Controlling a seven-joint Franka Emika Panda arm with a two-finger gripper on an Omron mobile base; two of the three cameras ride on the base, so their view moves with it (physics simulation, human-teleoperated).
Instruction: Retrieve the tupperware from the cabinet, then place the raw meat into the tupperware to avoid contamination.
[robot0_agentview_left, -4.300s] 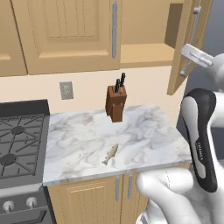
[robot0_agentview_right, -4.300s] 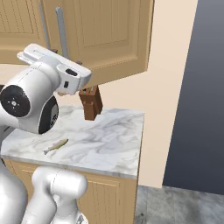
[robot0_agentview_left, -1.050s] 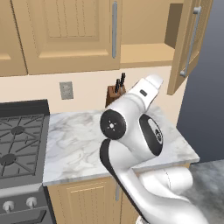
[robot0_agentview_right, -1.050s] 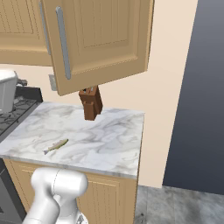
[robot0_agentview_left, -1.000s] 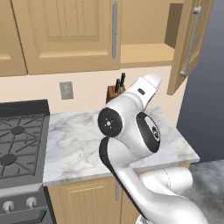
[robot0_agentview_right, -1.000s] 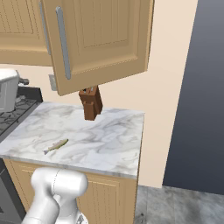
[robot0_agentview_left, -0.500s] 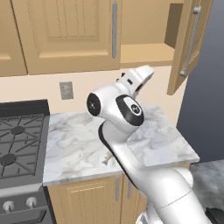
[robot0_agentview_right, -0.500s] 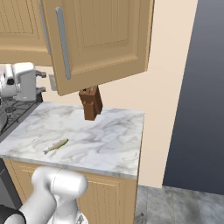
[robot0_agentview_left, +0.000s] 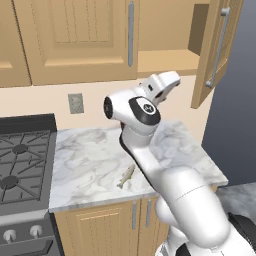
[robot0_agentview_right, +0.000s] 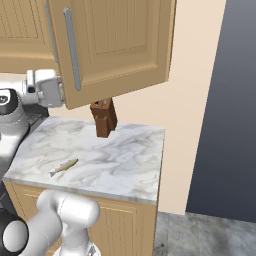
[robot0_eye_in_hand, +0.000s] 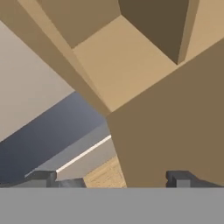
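Note:
The cabinet (robot0_agentview_left: 85, 40) hangs above the counter with its right door (robot0_agentview_left: 216, 50) swung open; the part of its shelf (robot0_agentview_left: 165, 59) that shows is bare. The tupperware is out of view. On the marble counter (robot0_agentview_left: 90, 160) lies the raw meat (robot0_agentview_left: 126, 176), a slender fish, also in the right base view (robot0_agentview_right: 64, 166). My gripper (robot0_agentview_left: 172, 80) is raised just below and in front of the open compartment, pointing sideways to the right, toward the open door. In the hand view my gripper (robot0_eye_in_hand: 109, 179) is open and empty, facing the cabinet floor (robot0_eye_in_hand: 122, 61) and the door (robot0_eye_in_hand: 175, 131).
A brown knife block (robot0_agentview_right: 103, 117) stands at the back of the counter under the open door (robot0_agentview_right: 115, 45). A gas stove (robot0_agentview_left: 20, 160) adjoins the counter's left end. A wall outlet (robot0_agentview_left: 76, 102) sits on the backsplash. The counter ends at right beside a dark gap.
The arm has swung up and left; the hand has shifted left and slightly up toward the open cabinet compartment. The fish, knife block and door have not moved.

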